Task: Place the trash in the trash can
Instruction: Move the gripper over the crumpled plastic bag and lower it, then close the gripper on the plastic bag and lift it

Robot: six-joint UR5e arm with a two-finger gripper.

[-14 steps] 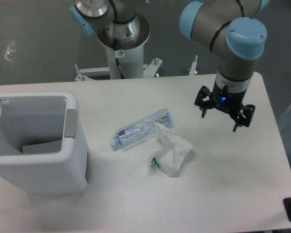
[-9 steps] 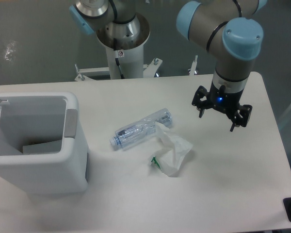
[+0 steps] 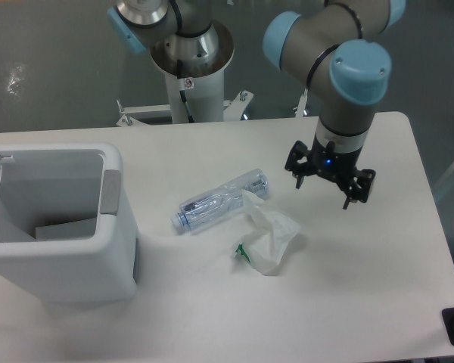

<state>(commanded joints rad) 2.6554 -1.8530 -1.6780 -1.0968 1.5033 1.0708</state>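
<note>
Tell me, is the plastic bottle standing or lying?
Lying: the crushed plastic bottle rests on its side on the table, touching the wrapper.

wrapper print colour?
Green print on the white wrapper, at its lower-left edge; only the fixed camera shows it.

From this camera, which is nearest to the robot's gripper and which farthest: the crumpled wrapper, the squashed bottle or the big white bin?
Measured from the gripper, which hangs open above the table:
1. Crumpled wrapper, just below and to the left of it in the picture.
2. Squashed bottle, farther left, with one end touching the wrapper.
3. White bin, at the far left edge.
</note>
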